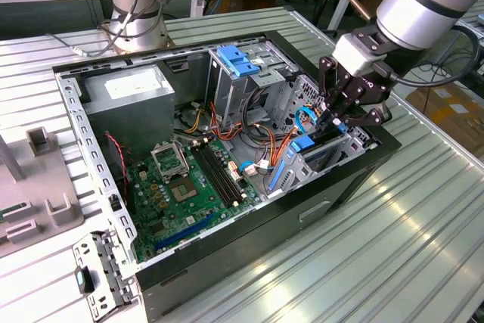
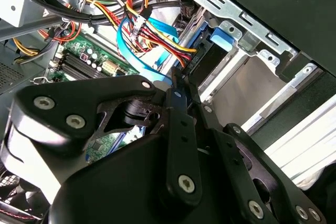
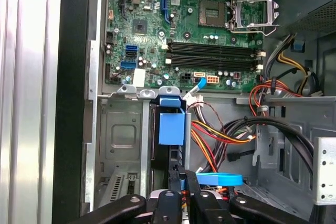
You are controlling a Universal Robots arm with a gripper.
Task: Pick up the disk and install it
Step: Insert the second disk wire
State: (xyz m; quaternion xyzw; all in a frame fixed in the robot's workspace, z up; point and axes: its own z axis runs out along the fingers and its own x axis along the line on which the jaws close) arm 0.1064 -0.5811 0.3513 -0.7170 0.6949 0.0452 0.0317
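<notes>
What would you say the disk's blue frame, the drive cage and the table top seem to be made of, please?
The disk frame: smooth, matte blue, moulded-looking tab, probably plastic. The cage: bare grey sheet with stamped holes and folded edges, likely steel. The table: ribbed silvery slats with bright reflections, seemingly aluminium.

The computer case (image 1: 318,209) is black outside, with bare silver-grey metal framing inside. The motherboard (image 1: 178,194) is green, carrying black memory slots (image 3: 212,53) and a silver socket frame. The power-supply box (image 1: 128,107) is grey with a white sticker. The disk (image 3: 170,129) sits in its bay dark, edged in blue plastic. A light-blue bracket (image 1: 238,58) tops the drive cage. The cable bundle (image 2: 152,30) mixes red, yellow, orange, black and blue. The gripper (image 1: 342,117) is black; the arm is silver-grey. The bench (image 1: 378,262) is ribbed silver metal.
</notes>
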